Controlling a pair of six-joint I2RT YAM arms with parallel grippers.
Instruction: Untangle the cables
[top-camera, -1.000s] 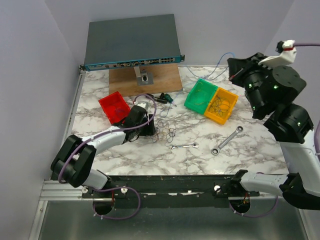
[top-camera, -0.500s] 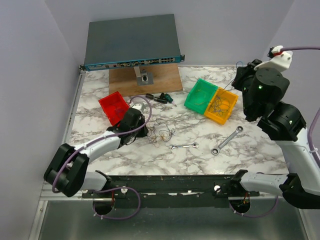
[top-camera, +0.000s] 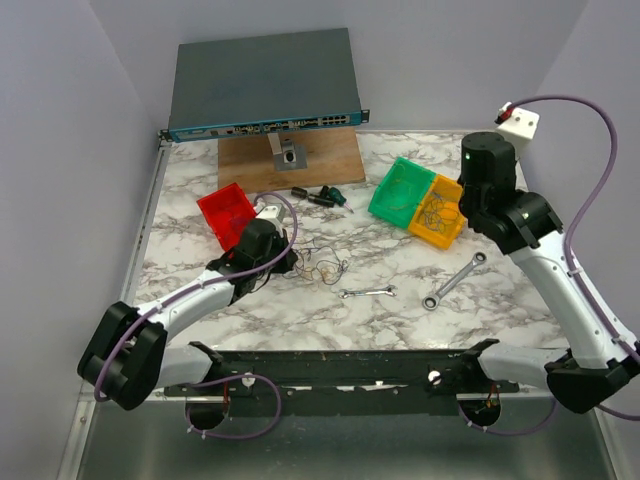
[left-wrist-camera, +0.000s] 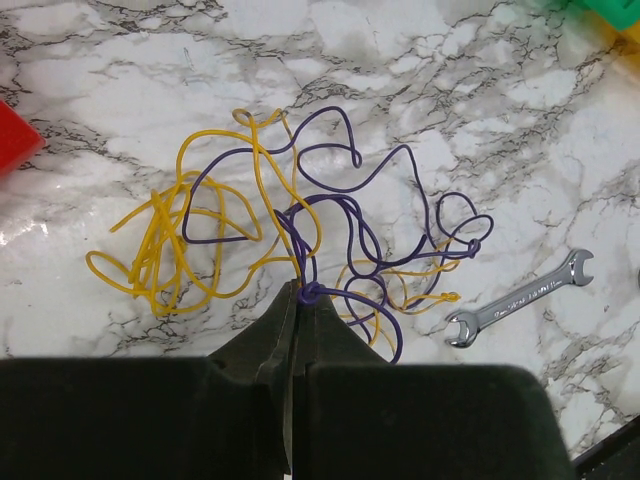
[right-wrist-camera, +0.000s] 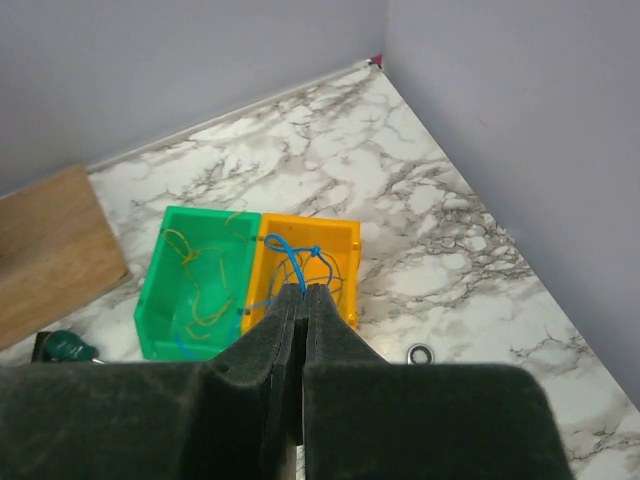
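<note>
A purple cable (left-wrist-camera: 408, 160) and a yellow cable (left-wrist-camera: 152, 262) lie tangled together on the marble table; in the top view the tangle (top-camera: 326, 266) sits left of centre. My left gripper (left-wrist-camera: 303, 291) is shut on a knotted loop of the purple cable at the tangle's near edge. My right gripper (right-wrist-camera: 303, 287) is shut on a thin blue cable (right-wrist-camera: 297, 250), which loops up just above the yellow bin (right-wrist-camera: 325, 224). The green bin (right-wrist-camera: 205, 213) beside it holds a loose yellow cable.
Two wrenches (top-camera: 368, 292) (top-camera: 454, 279) lie right of the tangle. A red bin (top-camera: 228, 214) stands behind the left gripper. A network switch (top-camera: 262, 85) and a wooden board (top-camera: 290, 160) fill the back. A small green-handled tool (top-camera: 326, 196) lies near the board.
My left gripper has shut on the purple cable and risen a little. The right arm has swung down over the bins, carrying the blue cable.
</note>
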